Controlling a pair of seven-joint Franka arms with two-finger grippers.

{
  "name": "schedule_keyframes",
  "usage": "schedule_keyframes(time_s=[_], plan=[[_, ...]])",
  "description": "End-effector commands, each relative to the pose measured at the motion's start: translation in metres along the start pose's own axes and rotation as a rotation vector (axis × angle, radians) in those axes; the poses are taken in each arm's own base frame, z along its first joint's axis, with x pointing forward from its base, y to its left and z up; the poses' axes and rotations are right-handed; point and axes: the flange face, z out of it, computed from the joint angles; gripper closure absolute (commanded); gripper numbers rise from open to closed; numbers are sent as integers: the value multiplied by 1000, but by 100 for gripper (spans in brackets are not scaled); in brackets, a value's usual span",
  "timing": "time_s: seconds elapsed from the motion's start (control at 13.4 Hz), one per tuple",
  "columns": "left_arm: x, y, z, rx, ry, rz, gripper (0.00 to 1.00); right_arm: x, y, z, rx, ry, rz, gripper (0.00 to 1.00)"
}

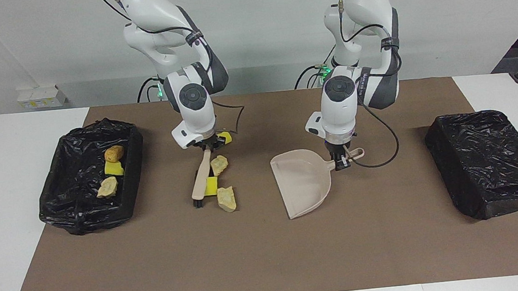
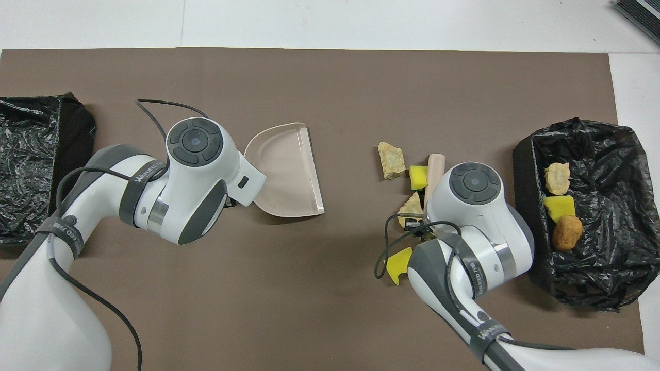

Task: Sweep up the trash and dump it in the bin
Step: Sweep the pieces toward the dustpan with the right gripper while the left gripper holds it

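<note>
Right gripper (image 1: 204, 146) grips brush (image 1: 201, 178), left (image 1: 341, 159) pinches dustpan (image 1: 302, 181) handle; trash (image 1: 226, 199) looks light & crumbly.

both arms reach down, left gripper (image 1: 342, 159) and right gripper (image 1: 206, 146) low.

In the overhead view, the right arm's wrist hid the brush (image 2: 435, 170) handle and part of one yellow wedge (image 2: 399, 264); at nine o'clock, the edge cut off the covered black box (image 2: 31, 159).

Four trash chunks (image 1: 226, 199) lie beside the brush (image 1: 201, 177), three in the bin (image 1: 58, 186).
</note>
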Motion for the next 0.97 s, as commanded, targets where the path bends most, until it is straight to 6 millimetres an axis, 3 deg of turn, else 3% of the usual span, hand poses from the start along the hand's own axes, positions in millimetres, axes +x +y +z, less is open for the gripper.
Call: schedule_keyframes(time_s=[0.0,0.3,0.52,0.89], plan=[[1,24,-4,23,-63,49,100,11,-36,9,67,-41,53,100],[1,30,-3,17,-67,55,100,9,-73,13,157,-73,89,100],[0,30,-3,20,-65,51,100,-5,-102,10,224,-79,54,100],[-4,25,-2,28,-57,41,100,-56,-158,1,296,-60,-147,100]])
